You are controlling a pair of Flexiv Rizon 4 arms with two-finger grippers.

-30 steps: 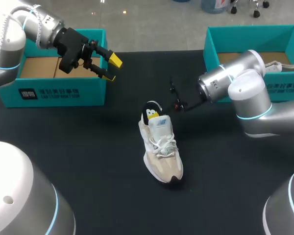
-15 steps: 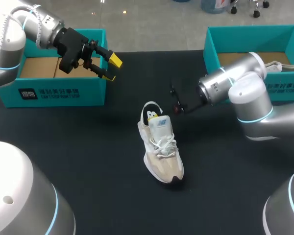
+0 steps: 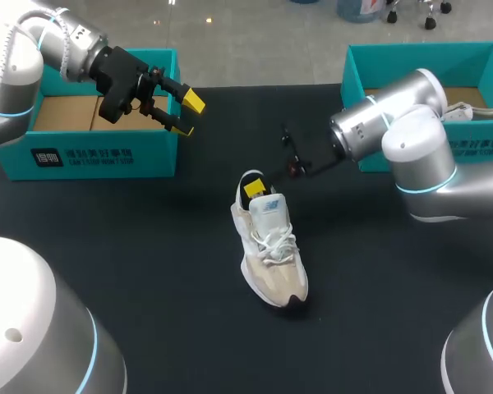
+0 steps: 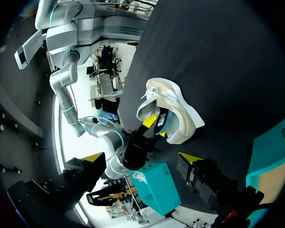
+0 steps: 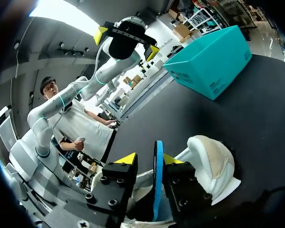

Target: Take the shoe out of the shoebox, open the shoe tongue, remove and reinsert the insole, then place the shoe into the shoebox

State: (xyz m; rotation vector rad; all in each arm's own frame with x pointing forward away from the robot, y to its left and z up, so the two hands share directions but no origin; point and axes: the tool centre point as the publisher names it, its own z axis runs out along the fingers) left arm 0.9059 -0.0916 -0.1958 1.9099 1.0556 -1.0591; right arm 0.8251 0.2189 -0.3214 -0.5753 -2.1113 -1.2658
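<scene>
Shoe one, mid-table; left shoebox, right shoebox, two total. Right pincer grips insole; left pincer spread, empty.

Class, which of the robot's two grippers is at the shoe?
The right gripper: it is at the heel opening of the shoe in mid-table. The left gripper hangs open and empty, away by the left shoebox.

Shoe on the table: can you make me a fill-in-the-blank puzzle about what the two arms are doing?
The shoe rests on the black ____.
The right pincer is shut on the shoe's ____.
The left pincer is ____ and holds nothing.
Missing words: table; insole; open.
</scene>
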